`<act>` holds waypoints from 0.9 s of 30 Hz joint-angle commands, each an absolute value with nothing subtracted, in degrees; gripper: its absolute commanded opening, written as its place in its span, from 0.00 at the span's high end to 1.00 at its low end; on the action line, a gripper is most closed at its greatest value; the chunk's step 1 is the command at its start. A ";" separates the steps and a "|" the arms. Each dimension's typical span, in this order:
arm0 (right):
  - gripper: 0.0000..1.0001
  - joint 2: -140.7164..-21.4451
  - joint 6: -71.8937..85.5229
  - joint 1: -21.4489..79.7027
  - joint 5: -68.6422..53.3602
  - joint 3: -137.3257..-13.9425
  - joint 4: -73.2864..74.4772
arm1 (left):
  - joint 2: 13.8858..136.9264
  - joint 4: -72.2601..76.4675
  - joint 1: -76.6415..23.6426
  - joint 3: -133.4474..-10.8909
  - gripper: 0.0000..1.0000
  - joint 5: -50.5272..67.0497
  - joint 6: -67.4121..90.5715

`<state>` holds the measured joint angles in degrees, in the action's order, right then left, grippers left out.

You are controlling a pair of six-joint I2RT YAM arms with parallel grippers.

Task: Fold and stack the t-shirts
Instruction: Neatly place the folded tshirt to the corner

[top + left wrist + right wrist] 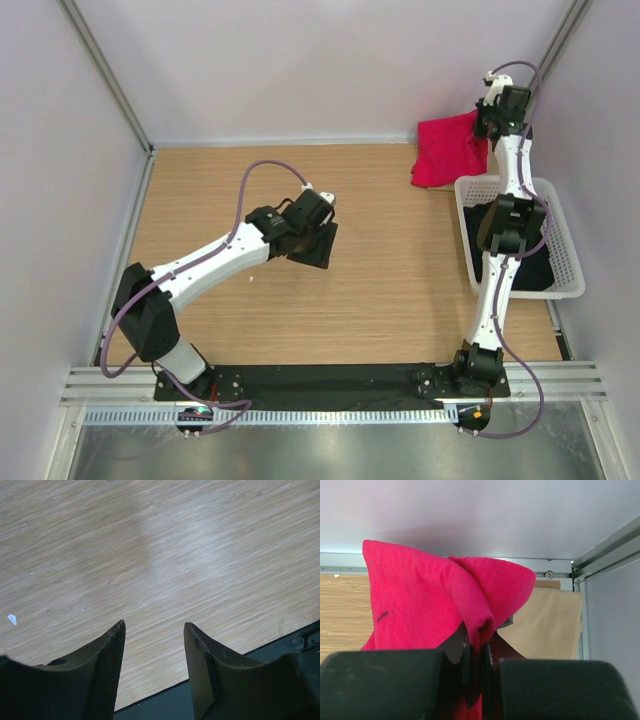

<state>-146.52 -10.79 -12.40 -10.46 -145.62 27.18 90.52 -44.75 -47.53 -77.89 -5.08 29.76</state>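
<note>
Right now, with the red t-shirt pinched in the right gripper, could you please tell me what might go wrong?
The right gripper pinches only a small bunched fold of the red t-shirt, so the cloth could slip free. The shirt hangs bunched at the grip, so it may land in a heap. The open left gripper hovers far off, unable to help.

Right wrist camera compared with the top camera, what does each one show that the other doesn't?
Only the right wrist view: up close, the right gripper clamped shut on a fold of the red t-shirt, and a tan cloth behind it. Only the top view: the left gripper above the table, and the white basket with a dark cloth inside. Both: the red t-shirt held by the right gripper at the far end of the wooden table.
</note>
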 commanded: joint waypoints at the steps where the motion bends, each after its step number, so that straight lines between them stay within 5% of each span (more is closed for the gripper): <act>1: 0.99 -145.55 -10.37 -13.71 -12.21 -147.57 21.80 | 91.23 -45.26 -47.28 -80.59 0.48 -3.43 29.01; 22: 0.98 -152.66 -11.08 -15.73 -4.42 -146.95 16.35 | 93.34 -46.14 -46.41 -80.51 0.48 -0.88 28.56; 24: 0.91 -152.84 -10.46 -15.73 1.89 -146.51 14.78 | 93.16 -46.40 -46.41 -80.60 0.48 -0.70 28.74; 27: 0.51 -152.93 -8.98 -15.73 5.35 -147.22 13.81 | 92.20 -46.58 -46.41 -80.42 0.48 -0.79 28.74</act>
<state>-153.93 -10.13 -15.31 -2.72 -145.60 20.08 93.25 -46.00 -46.74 -78.74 -1.63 29.47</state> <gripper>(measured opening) 0.313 0.518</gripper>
